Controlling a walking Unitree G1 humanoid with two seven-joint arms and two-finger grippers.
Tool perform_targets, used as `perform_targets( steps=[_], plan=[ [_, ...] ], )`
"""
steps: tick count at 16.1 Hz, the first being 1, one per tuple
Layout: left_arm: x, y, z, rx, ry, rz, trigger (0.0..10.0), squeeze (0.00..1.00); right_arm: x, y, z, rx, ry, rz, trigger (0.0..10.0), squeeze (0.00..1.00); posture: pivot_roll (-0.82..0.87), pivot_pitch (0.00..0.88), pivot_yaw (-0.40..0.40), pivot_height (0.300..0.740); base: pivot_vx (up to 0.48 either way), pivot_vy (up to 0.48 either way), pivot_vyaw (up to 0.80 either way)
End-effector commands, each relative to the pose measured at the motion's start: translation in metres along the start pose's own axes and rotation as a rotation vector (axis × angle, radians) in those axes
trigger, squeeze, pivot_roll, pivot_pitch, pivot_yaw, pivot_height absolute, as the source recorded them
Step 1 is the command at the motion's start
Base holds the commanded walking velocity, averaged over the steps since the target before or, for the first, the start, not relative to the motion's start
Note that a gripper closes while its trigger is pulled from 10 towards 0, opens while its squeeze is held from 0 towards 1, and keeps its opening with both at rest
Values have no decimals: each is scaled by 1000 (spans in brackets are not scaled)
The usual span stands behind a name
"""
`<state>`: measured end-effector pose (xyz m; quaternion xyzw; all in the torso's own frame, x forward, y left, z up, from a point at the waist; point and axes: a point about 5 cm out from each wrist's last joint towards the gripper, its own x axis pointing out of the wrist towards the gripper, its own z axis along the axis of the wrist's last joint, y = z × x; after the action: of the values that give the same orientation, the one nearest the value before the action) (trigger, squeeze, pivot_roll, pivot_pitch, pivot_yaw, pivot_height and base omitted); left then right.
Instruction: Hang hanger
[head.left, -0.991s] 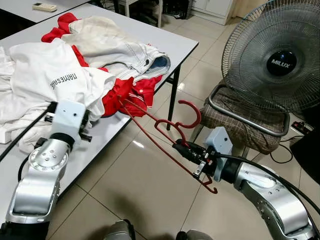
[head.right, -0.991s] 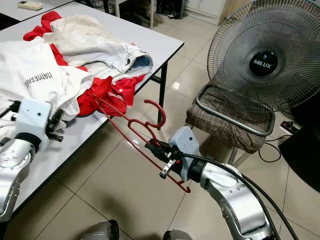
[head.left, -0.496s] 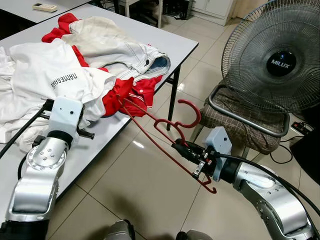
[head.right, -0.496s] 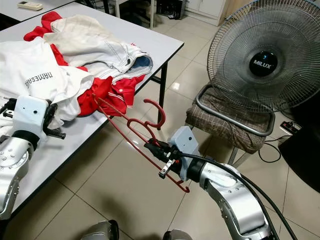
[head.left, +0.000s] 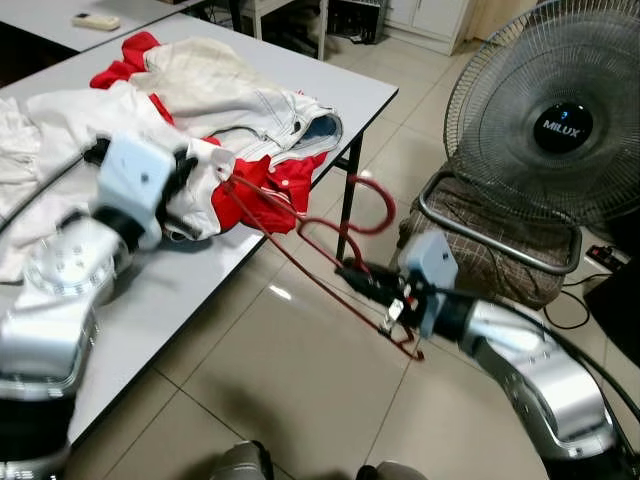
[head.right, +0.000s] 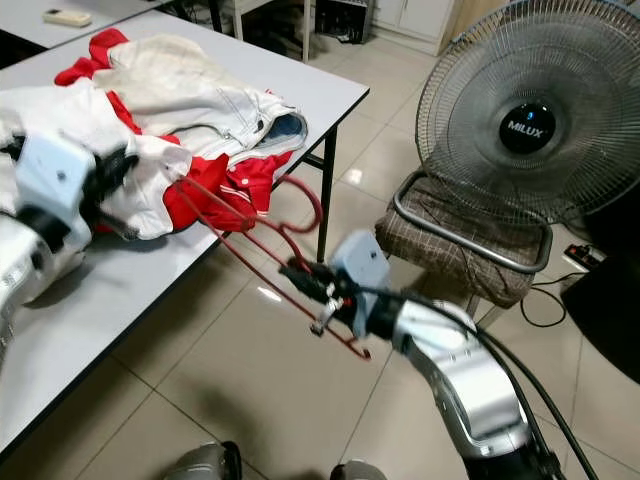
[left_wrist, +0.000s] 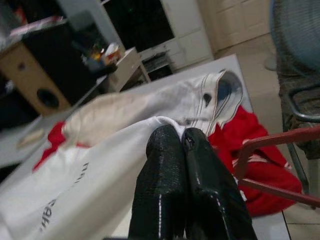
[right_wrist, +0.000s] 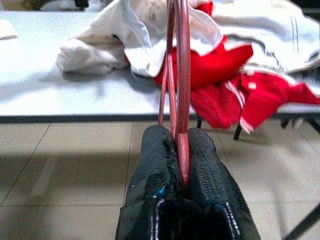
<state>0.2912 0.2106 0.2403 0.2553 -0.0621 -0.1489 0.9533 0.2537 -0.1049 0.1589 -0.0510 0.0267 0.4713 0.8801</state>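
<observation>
White surface (head.left: 330, 85) heaped with clothes, fan and chair beyond: a red hanger is held out over the tiled floor.

That red hanger (head.left: 300, 225) is clamped in the right gripper (head.left: 372, 290), whose fingers are closed tight on its wire, as the right wrist view shows; its hook curls up just off the surface's corner, and its far end reaches the red garment (head.left: 262, 190) draped over the edge, perhaps touching it, though the blur makes that hard to settle. The left gripper (left_wrist: 182, 165) has its fingers pressed together on a fold of the white shirt (head.left: 75, 110), apparently pinching it. No rail is visible, so a firm hold, a hook kept clear of loose cloth, and slowly guiding the hanger's far end into the white shirt would serve best.
</observation>
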Motion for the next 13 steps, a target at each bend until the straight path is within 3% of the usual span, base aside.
perform_targets(
  steps=[1, 5, 9, 11, 13],
  plan=[
    [1, -4, 0, 1, 3, -44, 0, 0, 1, 0, 0, 3, -1, 18, 10000, 0, -48, 102, 16, 740, 0, 0, 0],
    [-10, -3, 11, 102, 24, -225, 0, 0, 12, -19, 5, -9, 31, 73, 10000, 0, -34, 122, -1, 740, 0, 0, 0],
    [-21, -10, 21, 99, 9, -362, 0, 0, 35, -49, -6, 41, 156, 73, 10000, 0, -15, 133, -19, 740, 0, 0, 0],
    [-23, -11, 23, 90, 9, -392, 0, 0, 44, -57, -5, 67, 149, 75, 10000, 0, -8, 135, -22, 740, 0, 0, 0],
    [-21, -11, 31, 98, -12, -398, 0, 0, 58, -70, -2, 152, 135, 85, 10000, 0, -1, 140, -31, 740, 0, 0, 0]
  ],
)
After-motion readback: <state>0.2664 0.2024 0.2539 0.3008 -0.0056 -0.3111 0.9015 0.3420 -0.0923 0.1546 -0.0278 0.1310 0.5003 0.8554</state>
